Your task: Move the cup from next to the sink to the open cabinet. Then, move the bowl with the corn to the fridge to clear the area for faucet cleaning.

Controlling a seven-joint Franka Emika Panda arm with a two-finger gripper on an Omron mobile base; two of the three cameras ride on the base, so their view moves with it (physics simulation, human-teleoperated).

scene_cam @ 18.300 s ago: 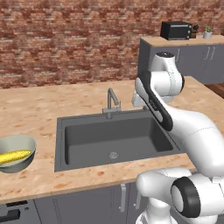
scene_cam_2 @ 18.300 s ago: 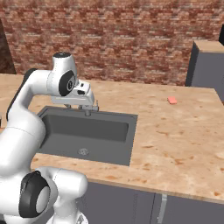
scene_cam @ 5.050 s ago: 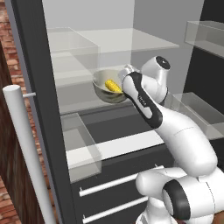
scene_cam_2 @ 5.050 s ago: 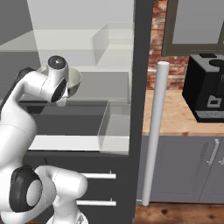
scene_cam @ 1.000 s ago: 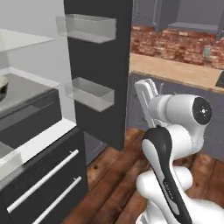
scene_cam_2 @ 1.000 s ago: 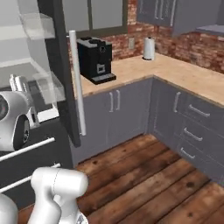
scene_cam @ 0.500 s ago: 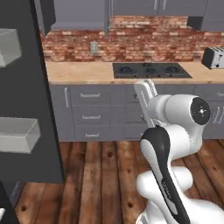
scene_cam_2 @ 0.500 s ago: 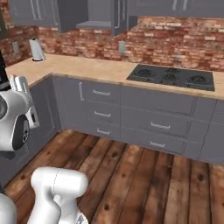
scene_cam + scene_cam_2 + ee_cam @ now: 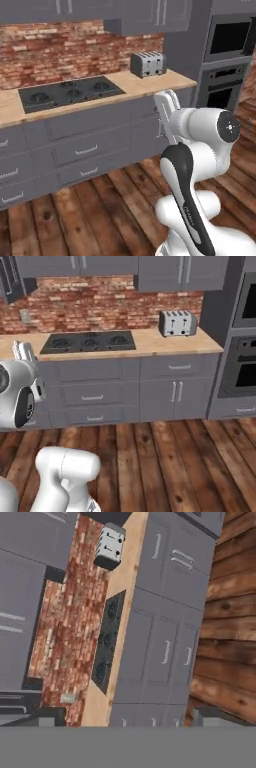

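My gripper (image 9: 166,98) is folded back close against the white arm and points forward, with nothing between its fingers. It also shows at the left edge of the right base view (image 9: 22,349). In the hand view its two dark fingertips (image 9: 210,715) stand wide apart, open, in front of grey cupboard fronts. The cup, the sink, the open cabinet, the bowl with the corn, the fridge and the faucet are all out of view.
A black cooktop (image 9: 70,92) sits in a wooden counter (image 9: 150,341) with a silver toaster (image 9: 147,63) to its right. Grey drawers (image 9: 95,398) run below. Tall wall ovens (image 9: 244,356) stand at the right. Wooden floor (image 9: 100,210) lies in front.
The whole picture has swung sideways: the base has turned on from the fridge door and earlier counters to the cooktop, toaster and ovens. The gripper stays open and folded on the arm.
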